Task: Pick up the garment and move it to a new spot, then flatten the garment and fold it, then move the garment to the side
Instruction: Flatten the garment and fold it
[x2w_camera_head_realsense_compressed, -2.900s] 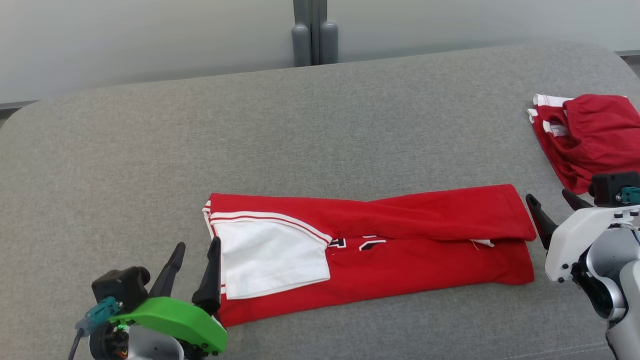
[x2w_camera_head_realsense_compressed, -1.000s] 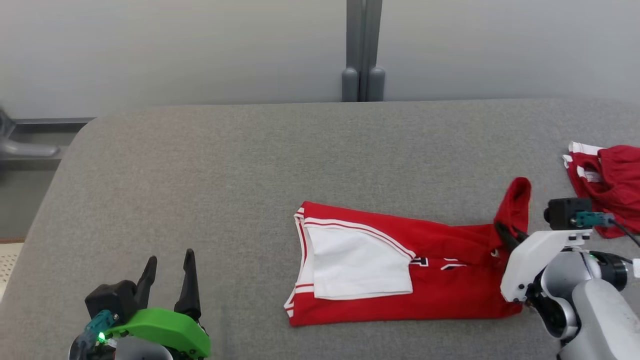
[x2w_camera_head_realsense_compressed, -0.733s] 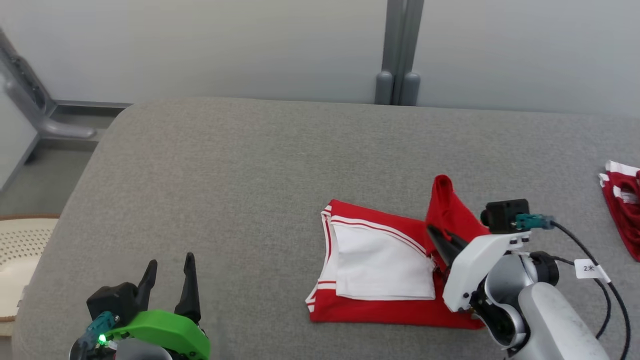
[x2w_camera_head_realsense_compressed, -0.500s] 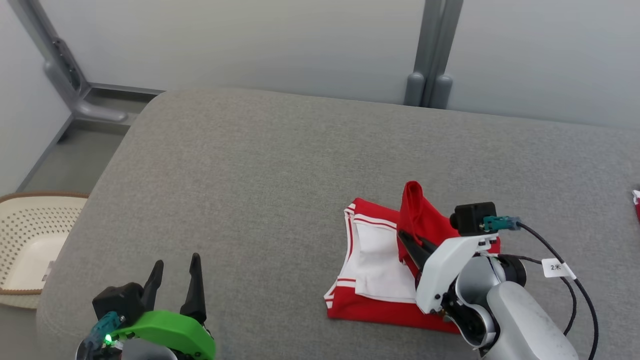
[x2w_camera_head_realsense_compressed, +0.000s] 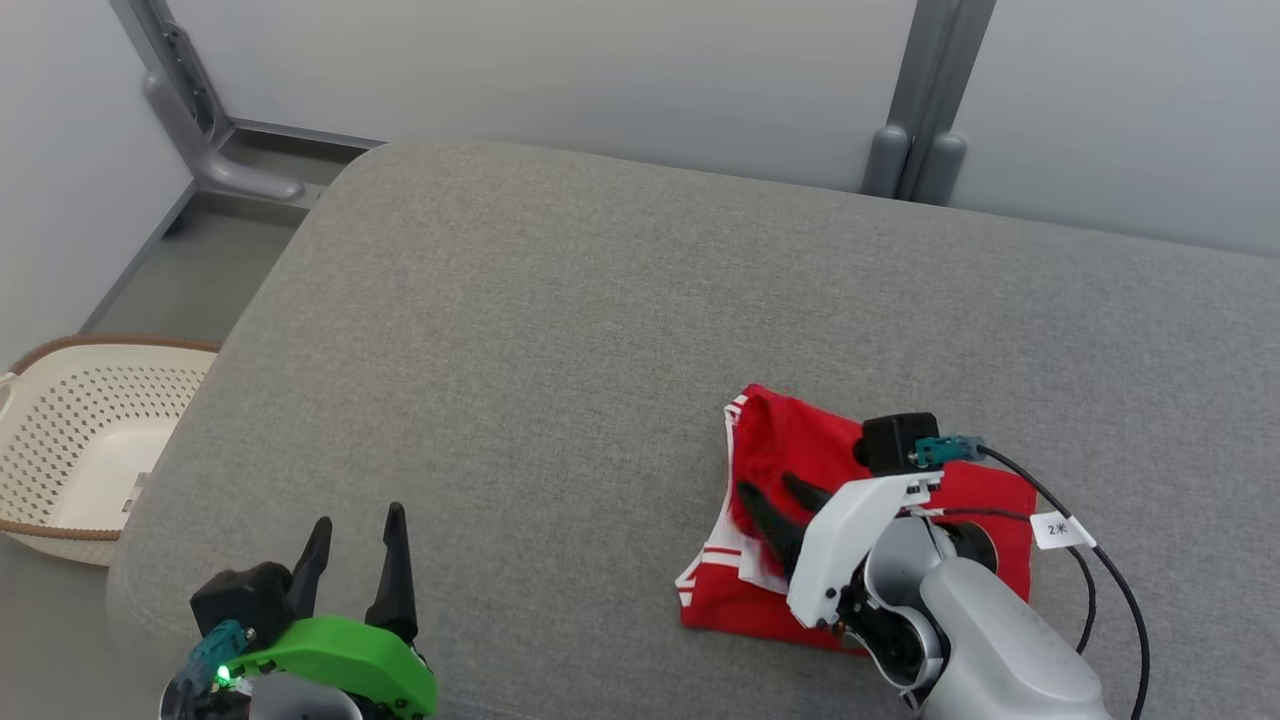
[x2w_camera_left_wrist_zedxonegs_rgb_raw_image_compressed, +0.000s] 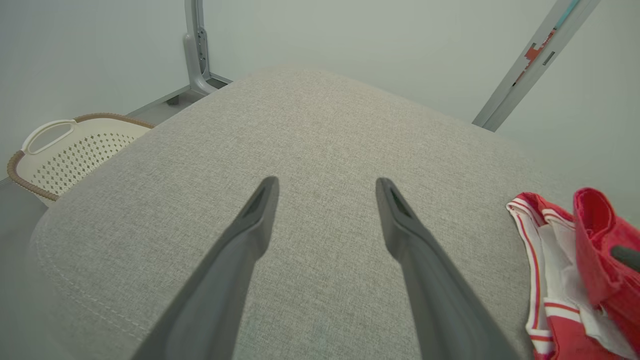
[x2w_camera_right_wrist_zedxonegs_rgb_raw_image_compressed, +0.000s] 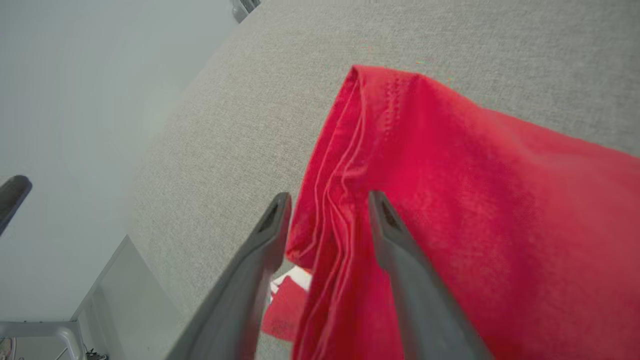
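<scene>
Right gripper (x2w_camera_head_realsense_compressed: 765, 483) stands parted, its dark fingers loosely straddling the soft, ridged fold of the red jersey (x2w_camera_head_realsense_compressed: 790, 440), near the woven grey cushion's (x2w_camera_head_realsense_compressed: 560, 330) front edge. Left gripper (x2w_camera_head_realsense_compressed: 358, 515) gapes empty over the rounded front-left corner.

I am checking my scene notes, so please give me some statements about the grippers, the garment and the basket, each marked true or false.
The left gripper is open over the bare grey surface. True.
The right gripper is shut tight. False: its jaws stand apart, a folded edge of the red garment between them.
The basket stands on the grey surface. False: it stands on the floor beside it.
The garment has white trim. True.
</scene>
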